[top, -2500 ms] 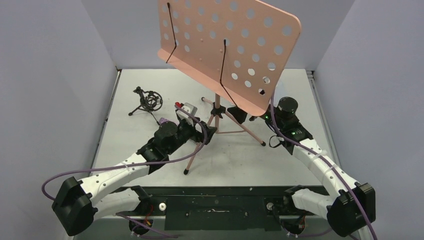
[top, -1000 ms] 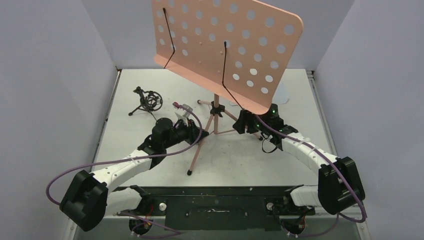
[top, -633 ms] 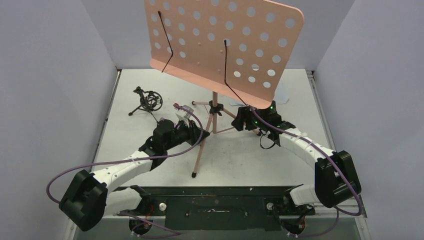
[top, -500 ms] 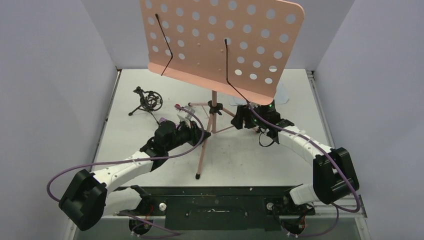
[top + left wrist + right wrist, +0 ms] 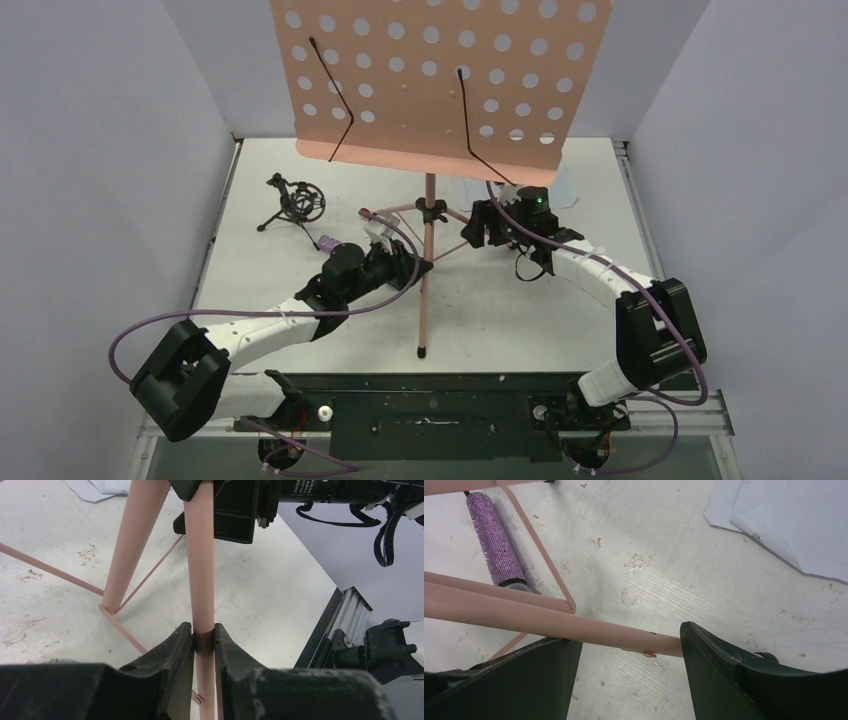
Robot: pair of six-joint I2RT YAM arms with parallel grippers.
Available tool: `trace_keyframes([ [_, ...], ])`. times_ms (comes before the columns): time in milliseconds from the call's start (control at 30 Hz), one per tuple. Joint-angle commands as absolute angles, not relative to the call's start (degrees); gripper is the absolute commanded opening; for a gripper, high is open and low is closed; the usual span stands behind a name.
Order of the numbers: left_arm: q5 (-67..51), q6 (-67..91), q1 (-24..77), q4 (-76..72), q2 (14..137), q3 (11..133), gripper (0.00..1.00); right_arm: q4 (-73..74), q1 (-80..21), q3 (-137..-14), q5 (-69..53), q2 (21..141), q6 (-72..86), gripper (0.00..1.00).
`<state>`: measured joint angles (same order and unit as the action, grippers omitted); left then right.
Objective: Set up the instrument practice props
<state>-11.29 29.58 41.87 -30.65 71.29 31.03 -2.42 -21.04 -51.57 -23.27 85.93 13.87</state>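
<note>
Pink tripod music stand [image 5: 430, 190]: upright mid-table, at 12 o'clock from the arm bases. The desk [image 5: 400, 150] has turned square to the arms and the near leg [image 5: 423, 310] has swung from 7 to 6 o'clock, so positioning looks nearly finished. Left gripper [image 5: 204, 639] is clamped on that leg; right gripper [image 5: 631, 642], jaws widened astride the right-hand leg [image 5: 574, 625], appears to be releasing.

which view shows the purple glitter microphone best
Right wrist: the purple glitter microphone is close and sharp, its handle and part of its grey head showing. Top external shows only its small purple end; left wrist shows nothing recognisable.
</note>
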Motion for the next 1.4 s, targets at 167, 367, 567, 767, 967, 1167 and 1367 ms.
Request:
trace_keyframes([
  [167, -19.7, 33.2, 48.4, -35.4, 75.4, 35.2, 0.00, -8.6, -22.1, -55.1, -25.9, 89.8, 18.6, 0.71],
  [367, -19.2, 32.4, 48.9, -33.9, 75.9, 36.0, 0.00, -8.8, -22.0, -54.7, -25.0, 89.5, 19.0, 0.74],
  [567, -18.3, 30.3, 48.8, -32.5, 74.3, 35.9, 0.18, -6.6, -22.0, -54.9, -22.5, 87.6, 19.1, 0.81],
  [767, -13.6, 27.8, 48.1, -28.3, 70.2, 35.8, 0.69, -3.6, -21.9, -54.4, -18.4, 82.6, 18.4, 1.00],
  [967, -11.6, 28.5, 45.9, -29.1, 65.7, 34.0, 0.93, -2.9, -21.4, -51.7, -15.3, 77.3, 18.8, 0.90],
  [1167, -14.8, 36.4, 38.1, -30.2, 64.7, 31.3, 0.96, -4.8, -18.4, -47.3, -16.2, 74.1, 20.3, 0.90],
  [1367, -20.4, 45.4, 30.9, -42.8, 63.5, 24.0, 0.96, -9.5, -12.7, -43.5, -21.7, 72.9, 24.4, 0.90],
])
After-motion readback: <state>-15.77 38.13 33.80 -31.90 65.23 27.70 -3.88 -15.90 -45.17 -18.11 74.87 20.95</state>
